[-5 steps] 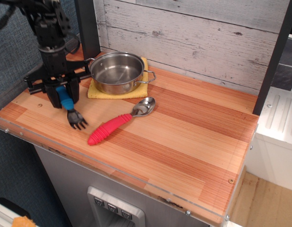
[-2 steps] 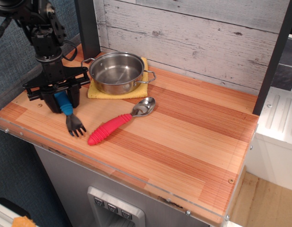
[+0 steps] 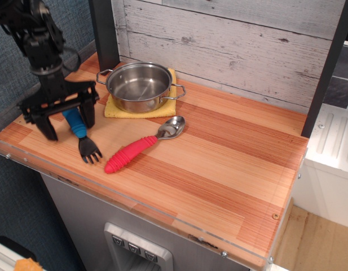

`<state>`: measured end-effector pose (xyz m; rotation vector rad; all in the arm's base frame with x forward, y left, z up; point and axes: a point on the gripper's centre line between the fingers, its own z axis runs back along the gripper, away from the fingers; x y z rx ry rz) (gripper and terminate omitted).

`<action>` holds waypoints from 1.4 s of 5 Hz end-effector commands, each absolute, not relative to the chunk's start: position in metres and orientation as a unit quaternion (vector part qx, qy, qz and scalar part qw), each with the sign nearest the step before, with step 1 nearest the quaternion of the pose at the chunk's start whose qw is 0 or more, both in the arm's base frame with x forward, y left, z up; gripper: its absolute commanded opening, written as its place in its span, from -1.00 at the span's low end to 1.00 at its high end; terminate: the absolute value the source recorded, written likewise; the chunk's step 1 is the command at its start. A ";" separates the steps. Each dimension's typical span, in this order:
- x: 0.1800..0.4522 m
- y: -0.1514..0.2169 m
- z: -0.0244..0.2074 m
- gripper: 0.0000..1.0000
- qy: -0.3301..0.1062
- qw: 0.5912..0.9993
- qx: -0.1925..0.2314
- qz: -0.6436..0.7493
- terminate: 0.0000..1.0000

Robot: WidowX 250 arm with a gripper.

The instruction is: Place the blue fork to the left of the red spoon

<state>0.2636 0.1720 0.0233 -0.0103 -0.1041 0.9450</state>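
Observation:
The blue fork (image 3: 80, 133) lies on the wooden table (image 3: 219, 164) near its left front corner, blue handle pointing back, dark tines toward the front edge. The red spoon (image 3: 141, 144) lies just right of it, red handle toward the front left, silver bowl toward the back right. My gripper (image 3: 67, 121) is open, its two black fingers spread wide on either side of the fork's handle, not pinching it. The upper end of the handle is partly hidden behind the gripper.
A steel pot (image 3: 140, 86) stands on a yellow cloth (image 3: 118, 109) at the back left, close behind the gripper. A dark post (image 3: 104, 31) rises behind it. The table's clear front lip (image 3: 134, 203) runs along the front edge.
The gripper lowered the fork onto the table, then opened its fingers wide and let go. The arm shifted a little left. The spoon and pot have not moved.

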 end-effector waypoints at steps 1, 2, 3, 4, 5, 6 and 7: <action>0.273 0.152 0.071 1.00 -0.097 0.881 -0.014 0.462 -1.00; 0.275 0.139 0.085 1.00 -0.102 0.874 -0.016 0.474 -1.00; 0.271 0.125 0.098 1.00 -0.098 0.857 -0.034 0.505 -1.00; 0.268 0.112 0.106 1.00 -0.099 0.846 -0.036 0.523 -1.00; 0.274 0.096 0.114 1.00 -0.104 0.848 -0.047 0.518 -1.00; 0.294 0.071 0.121 1.00 -0.104 0.896 -0.052 0.428 -1.00; 0.314 0.041 0.126 1.00 -0.103 0.933 -0.055 0.340 -1.00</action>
